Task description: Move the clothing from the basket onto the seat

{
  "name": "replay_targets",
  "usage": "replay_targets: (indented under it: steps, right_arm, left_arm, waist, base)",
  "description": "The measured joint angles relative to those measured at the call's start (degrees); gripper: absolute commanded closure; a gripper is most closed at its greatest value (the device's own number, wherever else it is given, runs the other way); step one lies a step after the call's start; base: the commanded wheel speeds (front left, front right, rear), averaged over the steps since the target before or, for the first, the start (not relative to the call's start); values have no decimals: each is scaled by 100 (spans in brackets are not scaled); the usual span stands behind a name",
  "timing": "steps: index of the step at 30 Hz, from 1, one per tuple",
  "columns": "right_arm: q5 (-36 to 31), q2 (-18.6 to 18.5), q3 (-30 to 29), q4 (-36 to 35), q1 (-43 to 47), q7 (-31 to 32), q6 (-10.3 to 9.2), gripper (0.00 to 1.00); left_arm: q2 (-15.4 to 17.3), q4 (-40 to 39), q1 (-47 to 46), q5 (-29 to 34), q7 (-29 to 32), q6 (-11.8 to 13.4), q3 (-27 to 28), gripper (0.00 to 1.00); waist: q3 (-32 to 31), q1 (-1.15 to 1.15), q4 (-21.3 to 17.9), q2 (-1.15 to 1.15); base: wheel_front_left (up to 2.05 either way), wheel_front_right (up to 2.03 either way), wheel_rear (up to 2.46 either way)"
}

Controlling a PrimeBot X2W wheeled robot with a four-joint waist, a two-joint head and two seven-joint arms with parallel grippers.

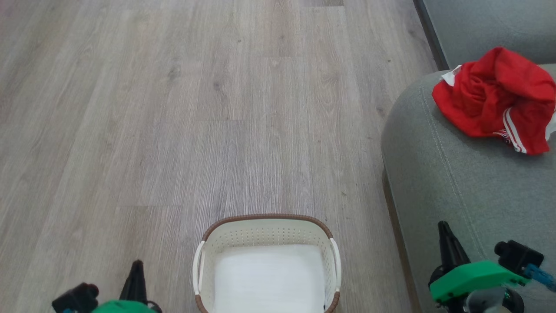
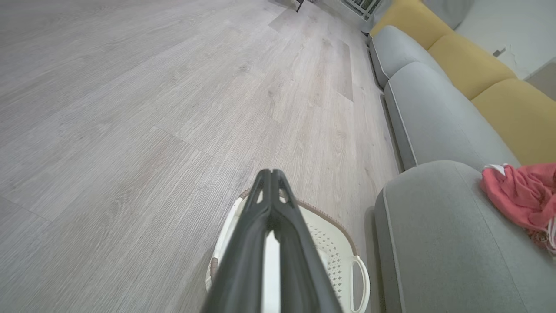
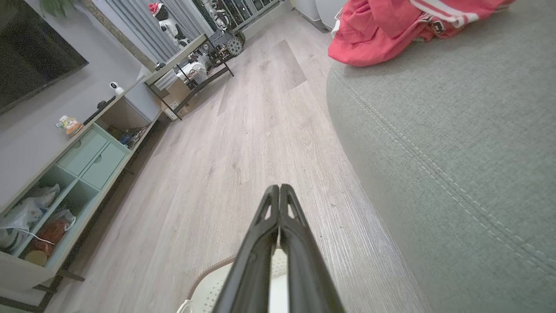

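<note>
Head view: small white perforated plastic basket with brown braided rim (image 1: 267, 218) stands on the grey wood-plank floor (image 1: 173, 108), just beside the large grey-green upholstered sofa seat (image 1: 456, 182). The basket's inside shows bare white bottom, with nothing red in it.

The clothing, a crumpled heap of bright red sports fabric with white stripes (image 1: 495, 95), lies on the seat's top, well apart from the basket. I cannot tell whether the heap is one garment or two. Judged from this, the transfer is not yet done.

Left gripper (image 1: 137, 271): jaws pressed together, nothing between them. Right gripper (image 1: 447, 243): likewise pressed together and empty. They sit low, one on either side of the basket and clear of cloth. That reads as a parked pose, not a reach.

View differences:
- The left wrist view alone shows yellow back cushions (image 2: 469, 65) and further sofa sections along the wall. The basket's side handle is also plain there.
- The right wrist view alone shows a mint-drawered low cabinet (image 3: 87, 156) across the room. It also shows the seat's stitched seam close up.
- The head view alone gives the full look into the basket.
</note>
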Motion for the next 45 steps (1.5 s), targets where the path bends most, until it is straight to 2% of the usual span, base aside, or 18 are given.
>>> replay_targets:
  steps: [45]
  right_arm:
    - [2802,5,-301,-287,-130,753,0,100]
  left_arm:
    - [-148,26,-558,-2673,704,-557,586,100]
  waist:
    - [119,0,-84,0]
  base:
    - [0,0,0]
